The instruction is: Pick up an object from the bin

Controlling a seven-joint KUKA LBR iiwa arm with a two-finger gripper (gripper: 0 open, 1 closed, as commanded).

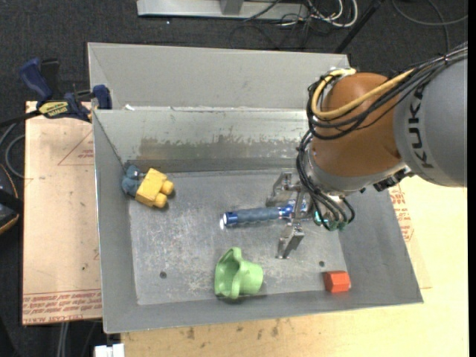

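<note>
A shiny blue pen-like cylinder [253,217] lies across the middle of the bin floor. My gripper [284,223] hangs low over its right end. The gripper is open, with one finger [282,190] behind the cylinder and the other finger [290,244] in front, so the blue end sits in the gap between them. A green plastic cup [238,275] lies on its side near the front wall, left of the gripper. A small red-orange block [337,282] rests in the front right corner.
A yellow toy block with a small blue-grey piece [149,187] lies at the bin's left side near the back wall. The arm with its orange cover overhangs the bin's right half, hiding the floor beneath.
</note>
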